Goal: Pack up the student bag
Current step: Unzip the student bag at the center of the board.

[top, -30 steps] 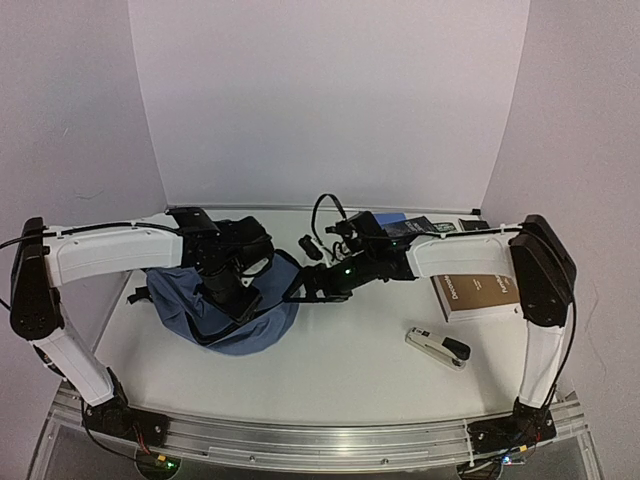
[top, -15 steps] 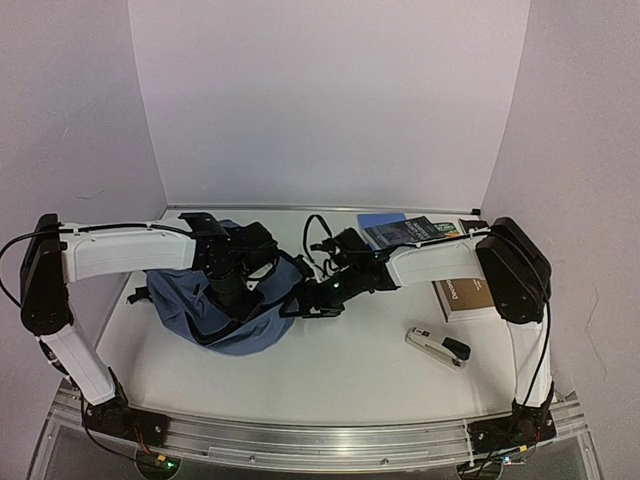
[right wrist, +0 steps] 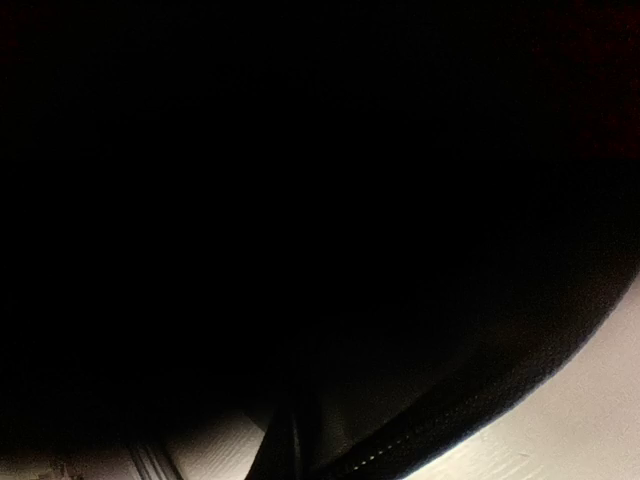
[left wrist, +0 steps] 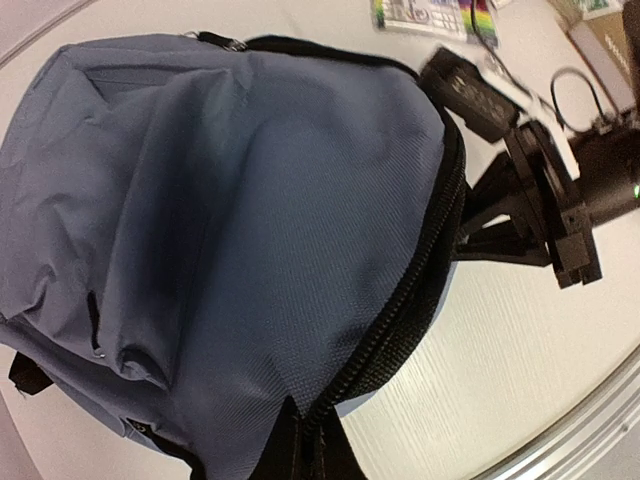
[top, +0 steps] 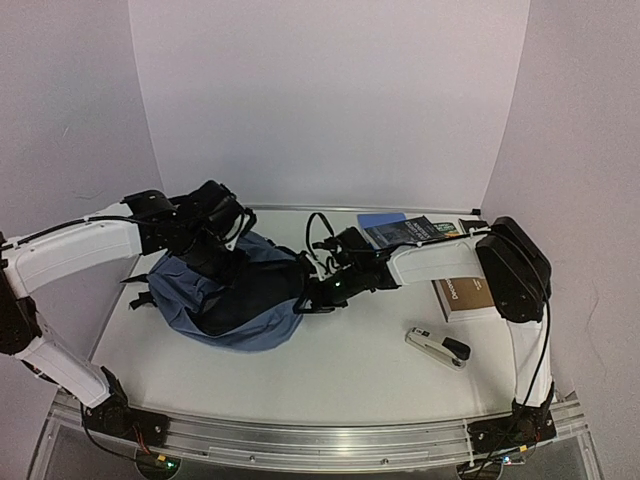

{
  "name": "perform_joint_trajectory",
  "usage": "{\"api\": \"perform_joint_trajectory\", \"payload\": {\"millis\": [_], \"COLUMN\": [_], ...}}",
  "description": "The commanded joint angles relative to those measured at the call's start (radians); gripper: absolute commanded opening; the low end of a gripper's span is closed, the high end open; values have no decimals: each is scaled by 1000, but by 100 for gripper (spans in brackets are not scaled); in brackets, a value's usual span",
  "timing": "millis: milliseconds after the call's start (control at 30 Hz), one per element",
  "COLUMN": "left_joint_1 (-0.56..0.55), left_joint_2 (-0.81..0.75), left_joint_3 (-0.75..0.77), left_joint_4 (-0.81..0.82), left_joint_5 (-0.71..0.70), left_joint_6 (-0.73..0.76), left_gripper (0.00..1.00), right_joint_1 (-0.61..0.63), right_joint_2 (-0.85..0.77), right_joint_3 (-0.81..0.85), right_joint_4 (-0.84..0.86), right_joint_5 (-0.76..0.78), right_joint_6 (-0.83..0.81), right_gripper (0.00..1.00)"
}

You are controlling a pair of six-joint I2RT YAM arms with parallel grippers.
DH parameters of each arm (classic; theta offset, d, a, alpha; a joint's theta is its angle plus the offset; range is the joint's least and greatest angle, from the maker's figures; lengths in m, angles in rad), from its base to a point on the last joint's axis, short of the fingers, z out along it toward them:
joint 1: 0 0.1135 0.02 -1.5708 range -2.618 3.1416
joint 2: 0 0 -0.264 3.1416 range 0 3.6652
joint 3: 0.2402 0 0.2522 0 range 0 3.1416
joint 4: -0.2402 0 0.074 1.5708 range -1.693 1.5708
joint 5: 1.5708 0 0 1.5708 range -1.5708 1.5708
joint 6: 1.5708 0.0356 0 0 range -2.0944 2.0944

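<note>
The student bag (top: pixel 235 300), slate-blue with black zippers, lies left of centre on the table, its dark mouth facing right. My left gripper (top: pixel 228 240) is raised over its top and is shut on the zippered rim (left wrist: pixel 380 340); the fabric runs straight into its fingertips (left wrist: pixel 305 445). My right gripper (top: pixel 306 297) is at the bag's right edge, shut on the black rim there. In the right wrist view the bag's dark lining (right wrist: pixel 320 200) fills nearly everything, and the closed fingers (right wrist: pixel 290 440) pinch that rim. The right arm's end (left wrist: pixel 560 230) shows beside the bag in the left wrist view.
A stapler (top: pixel 438 348) lies at the front right. A brown book (top: pixel 475 295) sits under the right arm. A blue booklet (top: pixel 383 219) and a dark book (top: pixel 412 230) lie at the back.
The left arm has swung up with the bag's rim, lifting and widening the bag. The right gripper has shut on the bag's right edge.
</note>
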Motion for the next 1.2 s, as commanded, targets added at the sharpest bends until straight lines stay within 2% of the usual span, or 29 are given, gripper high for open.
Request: {"api": "perform_joint_trajectory", "payload": {"millis": [0,133,267,567,767,900,1033,1167], "left_joint_1": [101,224,374,675,690,691,691,691], "left_joint_2": [-106,-145,-134,30,218,348,418,404], "left_joint_3": [7,-11,-26,-68,-70,-62,-76,-85], "left_joint_4": [89,115,162,202,232,255,273,275], "left_joint_5": [-25,-15,100,178,281,325,312,301], "left_joint_6": [-48,-58,-57,-74,-80,-80,-79,-84], "left_gripper": [0,0,0,0,0,4,13,27], "right_joint_1": [-43,-61,-68,-120,-129,-129,-130,-128], "right_joint_2": [-58,-91,-101,-119,-113,-94,-82,-83], "right_joint_3": [-35,-85,-119,-162,-104,-38,2,24], "right_joint_4": [-5,-29,-60,-103,-127,-152,-183,-207], "right_joint_5": [61,100,129,187,197,199,211,208], "right_joint_6": [-42,-87,-131,-205,-248,-265,-285,-296], "right_gripper": [0,0,0,0,0,0,0,0]}}
